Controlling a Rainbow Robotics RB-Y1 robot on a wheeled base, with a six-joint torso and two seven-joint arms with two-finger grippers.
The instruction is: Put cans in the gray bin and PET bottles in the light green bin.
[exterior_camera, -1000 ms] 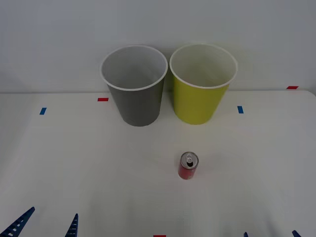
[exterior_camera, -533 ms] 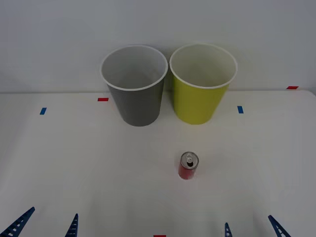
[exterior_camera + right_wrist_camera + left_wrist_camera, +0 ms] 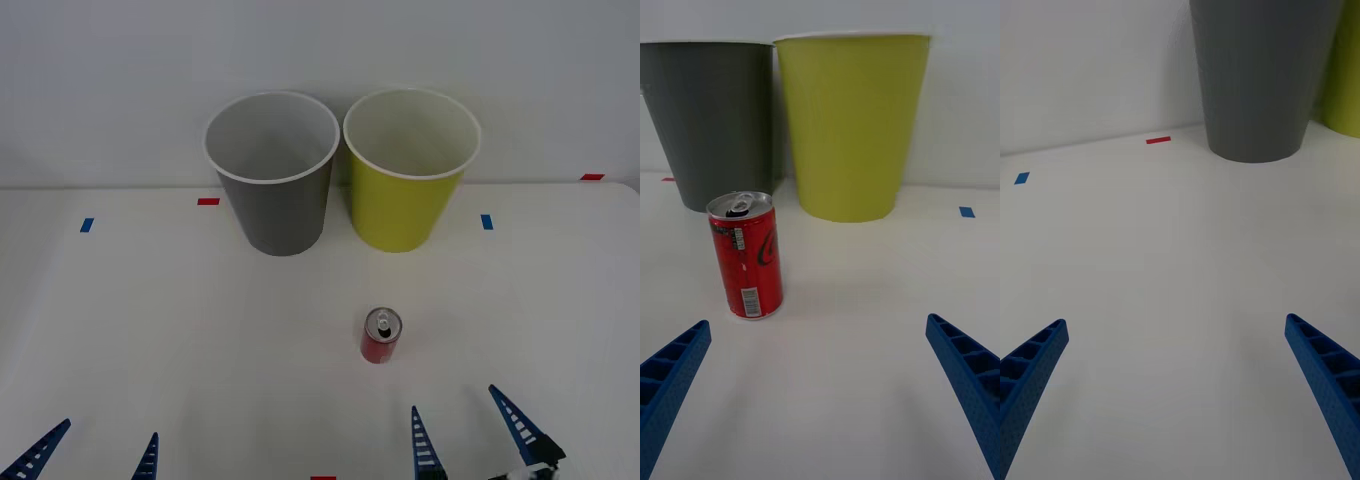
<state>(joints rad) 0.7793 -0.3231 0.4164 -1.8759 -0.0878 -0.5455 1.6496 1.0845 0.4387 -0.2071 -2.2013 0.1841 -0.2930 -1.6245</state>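
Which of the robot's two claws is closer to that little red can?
The right gripper, open, sits just short of the red can, slightly to its right. The left gripper, also open, waits far off at the table's near-left edge.

The red can [image 3: 380,336] is standing alone on the white table [image 3: 150,330], with bare surface lying open on every side of it and between it and the right gripper [image 3: 470,435], whose fingers are spread wide near the front edge. Behind the can, the gray bin [image 3: 273,172] and the light green bin [image 3: 410,168] are standing just beside each other, leaving barely any gap between their rims. The left gripper [image 3: 95,452], fingers apart, is facing open table up to the gray bin.
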